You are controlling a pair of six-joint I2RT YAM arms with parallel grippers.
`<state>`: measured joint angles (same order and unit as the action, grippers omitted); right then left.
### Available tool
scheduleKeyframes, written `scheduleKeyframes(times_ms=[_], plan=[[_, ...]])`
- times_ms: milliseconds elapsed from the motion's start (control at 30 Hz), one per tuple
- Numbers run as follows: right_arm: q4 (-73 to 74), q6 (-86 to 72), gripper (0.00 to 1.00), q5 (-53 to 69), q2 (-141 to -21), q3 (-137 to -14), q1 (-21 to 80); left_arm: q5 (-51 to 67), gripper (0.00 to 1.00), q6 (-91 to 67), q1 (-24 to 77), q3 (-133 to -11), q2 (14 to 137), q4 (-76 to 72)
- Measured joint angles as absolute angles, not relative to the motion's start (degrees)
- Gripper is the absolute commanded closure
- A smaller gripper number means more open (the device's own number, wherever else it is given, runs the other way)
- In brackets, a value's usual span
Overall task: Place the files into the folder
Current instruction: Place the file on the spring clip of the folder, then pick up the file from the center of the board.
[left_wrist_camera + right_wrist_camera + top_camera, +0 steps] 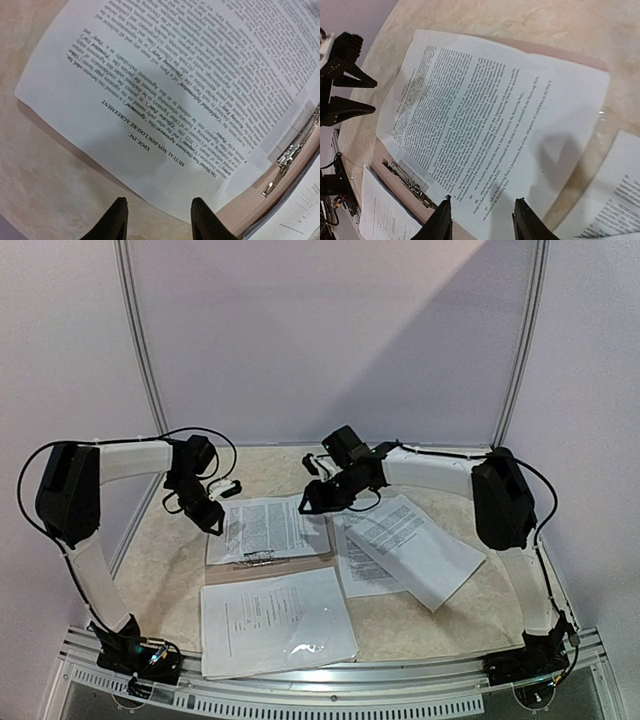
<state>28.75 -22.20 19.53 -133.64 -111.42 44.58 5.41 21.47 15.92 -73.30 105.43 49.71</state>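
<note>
The taupe folder lies open in the middle of the table, its metal clip at the spine. One printed file rests on its far half. A sleeved file covers the near half. Two more files overlap to the right on the table. My left gripper hovers open at the far sheet's left edge. My right gripper hovers open over its right edge. In the left wrist view the open left gripper holds nothing above that sheet. The right gripper is likewise empty over the sheet.
The clip and the bare folder board show beside the sheet. The folder's spine strip and a loose file flank the right gripper. The marbled tabletop is walled by white panels.
</note>
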Motion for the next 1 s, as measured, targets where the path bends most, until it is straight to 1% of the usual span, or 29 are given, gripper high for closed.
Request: scheduleKeyframes(times_ms=[33,100,133,200,300,367,400,500,633,800,933,1000], plan=[[29.41,-22.55,0.52,18.83,-131.63,-110.15,43.97,5.54,0.52,21.71,15.92,-73.43,104.62,49.84],[30.89,-23.22,0.40,16.84,-127.00,-106.43,42.35,5.98,0.48,22.55,15.92,-73.73,102.48,50.26],[32.18,-23.51,0.37,15.20,-123.68,-103.42,40.93,6.35,0.47,22.92,15.92,-73.82,101.30,50.41],[34.02,-24.53,0.35,12.19,-118.17,-97.65,38.02,7.22,0.44,23.86,15.92,-73.97,99.20,50.76],[36.97,-27.18,0.33,7.14,-108.79,-85.65,31.77,8.62,0.40,24.99,15.97,-74.63,96.82,52.01],[38.72,-29.56,0.25,4.38,-103.11,-77.21,27.68,9.76,0.38,25.47,16.08,-75.26,95.83,52.80],[39.44,-30.48,0.24,3.18,-100.92,-73.93,26.17,10.11,0.36,25.76,16.14,-75.40,95.57,53.04],[42.96,-33.50,0.22,0.14,-93.54,-63.99,22.87,11.16,0.28,26.35,16.62,-75.75,95.18,54.06],[44.23,-36.82,0.19,-0.82,-87.07,-55.31,19.31,11.86,0.26,26.85,18.20,-75.75,95.15,55.18],[42.76,-40.60,0.16,-2.39,-85.08,-48.16,13.98,12.23,0.26,26.83,19.99,-75.75,94.91,55.61],[40.01,-43.07,0.15,-2.94,-85.08,-45.34,13.15,12.16,0.26,26.83,20.36,-75.75,93.62,56.12],[37.52,-44.25,0.16,-2.52,-84.93,-43.59,12.71,12.03,0.26,26.83,20.38,-75.75,92.92,56.40]])
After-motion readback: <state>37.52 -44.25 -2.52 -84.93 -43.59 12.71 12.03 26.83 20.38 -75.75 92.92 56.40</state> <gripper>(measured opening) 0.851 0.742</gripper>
